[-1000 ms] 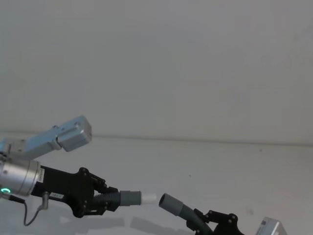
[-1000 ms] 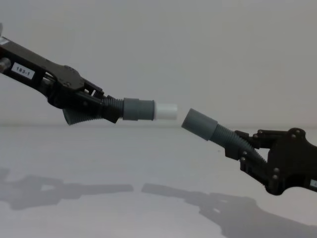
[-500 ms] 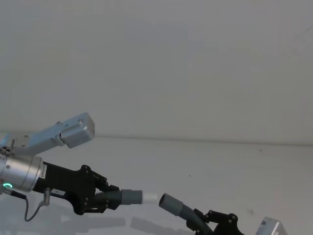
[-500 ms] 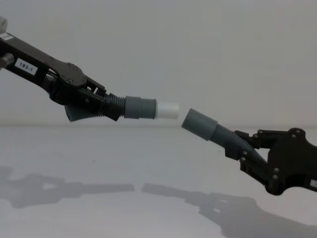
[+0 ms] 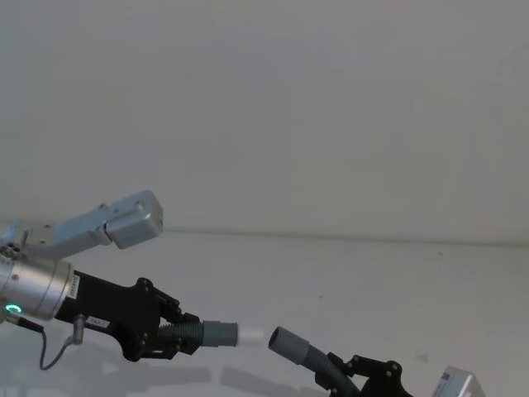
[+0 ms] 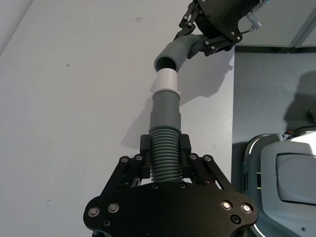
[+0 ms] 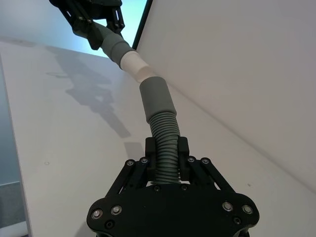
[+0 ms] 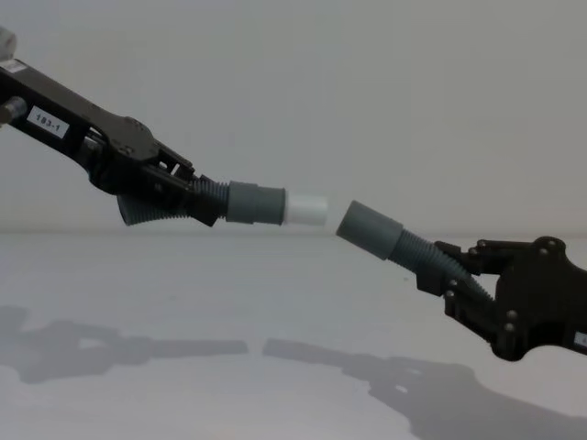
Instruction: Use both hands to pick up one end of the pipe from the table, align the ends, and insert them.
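Both grippers hold a pipe piece in the air above the white table [image 8: 275, 302]. My left gripper [image 8: 179, 197] is shut on the ribbed body of one piece [image 8: 255, 203]. Its white tip [image 8: 306, 209] points right. Lower down, my right gripper [image 8: 459, 280] is shut on the ribs of the other piece [image 8: 369, 230], whose hollow cuff tilts up and left. A small gap separates the two ends, and the cuff sits a little lower than the tip. In the left wrist view the white tip [image 6: 166, 80] almost meets the open mouth [image 6: 167, 55]. From the head, left gripper [image 5: 169, 337] and right gripper [image 5: 351, 372] sit low.
A silver-grey block [image 5: 124, 219] on my left arm juts over the table's back edge. A thin black cable [image 5: 58, 356] loops below the left wrist. The table's edge [image 6: 233, 98] borders grey floor and part of the robot's body [image 6: 281, 173].
My left gripper has tilted a little, but the white tip sits about where it was. The gap to the cuff stays about the same. The right arm has not moved.
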